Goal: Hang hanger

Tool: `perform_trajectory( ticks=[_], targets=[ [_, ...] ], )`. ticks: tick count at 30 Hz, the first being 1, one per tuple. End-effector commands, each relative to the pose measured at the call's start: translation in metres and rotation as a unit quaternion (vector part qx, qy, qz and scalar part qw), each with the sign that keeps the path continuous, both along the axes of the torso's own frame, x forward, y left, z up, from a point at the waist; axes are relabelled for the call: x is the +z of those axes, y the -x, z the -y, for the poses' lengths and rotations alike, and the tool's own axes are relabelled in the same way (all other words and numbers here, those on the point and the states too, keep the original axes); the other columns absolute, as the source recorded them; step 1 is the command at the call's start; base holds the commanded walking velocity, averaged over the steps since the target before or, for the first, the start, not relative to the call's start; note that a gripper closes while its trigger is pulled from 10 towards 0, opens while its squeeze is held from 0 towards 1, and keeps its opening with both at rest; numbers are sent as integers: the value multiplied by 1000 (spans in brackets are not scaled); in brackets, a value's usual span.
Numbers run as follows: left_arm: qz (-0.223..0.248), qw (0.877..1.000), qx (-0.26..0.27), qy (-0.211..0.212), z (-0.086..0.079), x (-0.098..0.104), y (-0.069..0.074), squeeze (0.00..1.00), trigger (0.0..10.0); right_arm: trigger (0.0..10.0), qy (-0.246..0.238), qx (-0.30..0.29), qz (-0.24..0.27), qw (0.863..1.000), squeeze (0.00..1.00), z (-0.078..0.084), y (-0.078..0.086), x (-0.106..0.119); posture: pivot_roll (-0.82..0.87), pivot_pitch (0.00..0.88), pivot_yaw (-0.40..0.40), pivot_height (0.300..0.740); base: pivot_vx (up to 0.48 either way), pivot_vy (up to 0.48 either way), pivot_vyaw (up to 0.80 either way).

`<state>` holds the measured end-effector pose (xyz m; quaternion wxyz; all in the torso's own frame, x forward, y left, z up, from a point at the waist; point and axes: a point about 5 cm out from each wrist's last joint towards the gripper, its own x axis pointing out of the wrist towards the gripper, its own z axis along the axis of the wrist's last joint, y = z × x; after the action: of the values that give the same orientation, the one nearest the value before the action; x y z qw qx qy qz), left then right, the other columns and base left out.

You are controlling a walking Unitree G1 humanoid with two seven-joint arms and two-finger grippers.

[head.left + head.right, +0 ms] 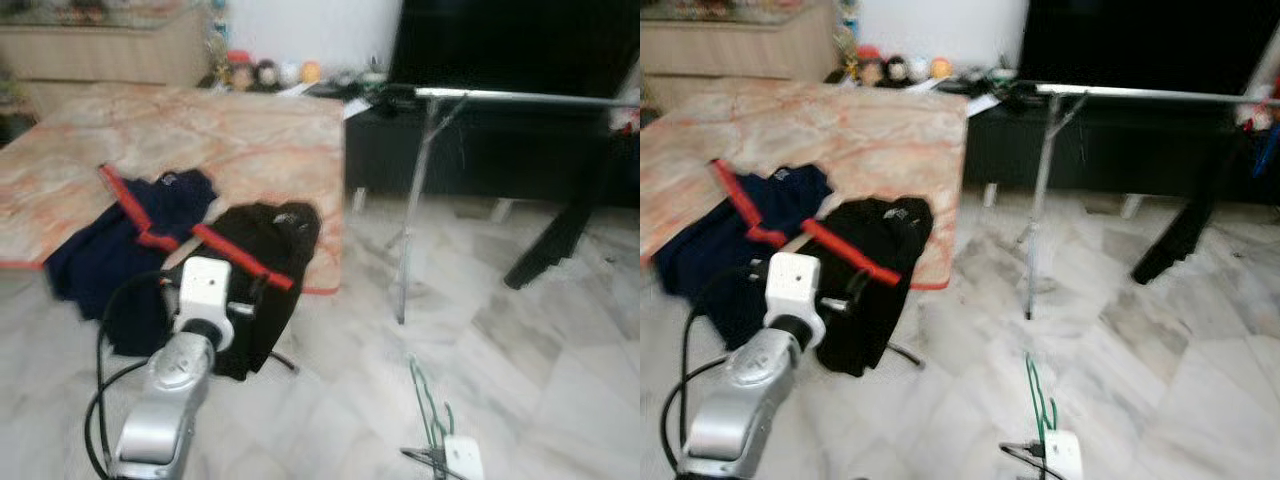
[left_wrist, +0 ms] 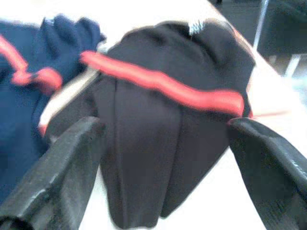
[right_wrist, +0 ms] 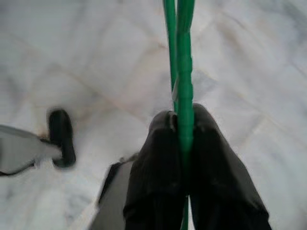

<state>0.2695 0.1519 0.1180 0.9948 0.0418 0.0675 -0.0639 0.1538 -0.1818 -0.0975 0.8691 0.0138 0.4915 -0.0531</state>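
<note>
A thin green hanger [image 1: 428, 398] stands up from the bottom right of the eye views, over the marble floor. My right gripper [image 3: 184, 125] is shut on its wire, both black fingers [image 3: 153, 158] pressed against it. A silver clothes rail [image 1: 520, 97] runs across the upper right on a thin stand [image 1: 415, 200]. My left arm [image 1: 195, 330] reaches toward a black garment [image 1: 262, 245] with a red stripe, which droops over the edge of a low marbled surface [image 1: 200, 130]. My left gripper [image 2: 165, 125] is open in front of that garment, holding nothing.
A navy garment [image 1: 110, 240] with red trim lies beside the black one. A black cabinet [image 1: 470, 150] stands behind the rail, with a dark garment hanging [image 1: 550, 240] to its right. Small toys [image 1: 265, 72] line the back wall. Pale marble floor [image 1: 560, 380] spreads to the right.
</note>
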Motion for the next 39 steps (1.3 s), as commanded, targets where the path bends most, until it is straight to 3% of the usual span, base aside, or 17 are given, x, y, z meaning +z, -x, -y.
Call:
perform_trajectory(
  ticks=[1,3,9,11,12,13,14,18,20,21,22,23,25,26,27,33,39],
  targets=[
    [24,1000,-8,-10,0,11,-3,0,10000,10000,-4,-1,7,1000,0,-3,-5,2,44,0,-36,740,0,0,0],
    [22,1000,-8,-19,-3,8,-1,0,10000,10000,-5,-1,7,1000,0,-3,-5,2,44,0,-36,740,0,0,0],
    [-33,998,11,-54,-23,-26,8,0,10000,10000,-5,0,7,1000,0,-3,-5,2,47,0,-36,740,0,0,0],
    [-77,993,23,-87,-37,-50,16,0,10000,10000,-5,-1,7,1000,0,-3,-5,2,45,0,-37,740,0,0,0],
    [-77,993,23,-87,-37,-50,16,0,10000,10000,-5,-1,7,1000,0,-3,-5,2,45,0,-37,740,0,0,0],
    [-120,986,36,-107,-49,-72,24,0,10000,10000,-4,-1,8,1000,0,-3,-5,2,46,0,-37,740,0,0,0],
    [-120,986,36,-107,-49,-72,24,0,10000,10000,-4,-1,8,1000,0,-3,-5,2,46,0,-37,740,0,0,0],
    [-221,964,74,-131,-80,-122,47,0,10000,10000,-3,-1,8,1000,0,-3,-6,2,44,0,-40,740,0,0,0],
    [-283,945,95,-133,-93,-148,66,0,10000,10000,-3,1,8,1000,0,-3,-6,2,41,0,-48,740,0,0,0],
    [-283,945,95,-133,-93,-148,66,0,10000,10000,-3,1,8,1000,0,-3,-6,2,41,0,-48,740,0,0,0],
    [-328,930,106,-129,-100,-164,81,0,10000,10000,-3,2,8,1000,0,-2,-7,2,41,0,-51,740,0,0,0],
    [-350,922,112,-123,-102,-172,89,0,10000,10000,-3,2,8,1000,0,-2,-7,2,37,0,-53,740,0,0,0],
    [-364,917,116,-119,-103,-176,95,0,10000,10000,-3,2,8,1000,0,-2,-7,2,37,0,-53,740,0,0,0],
    [-399,901,127,-112,-106,-188,111,0,10000,10000,-1,5,8,1000,0,-1,-7,3,32,0,-57,740,0,0,0],
    [-414,894,128,-113,-106,-192,118,0,10000,10000,2,9,8,1000,0,-1,-7,3,31,0,-60,740,0,0,0],
    [-433,885,138,-106,-106,-198,127,0,10000,10000,15,33,7,999,0,0,-9,4,26,0,-67,740,0,0,0],
    [-428,888,130,-109,-102,-201,123,0,10000,10000,39,59,3,997,0,2,-12,5,26,0,-69,740,0,0,0]
  ],
)
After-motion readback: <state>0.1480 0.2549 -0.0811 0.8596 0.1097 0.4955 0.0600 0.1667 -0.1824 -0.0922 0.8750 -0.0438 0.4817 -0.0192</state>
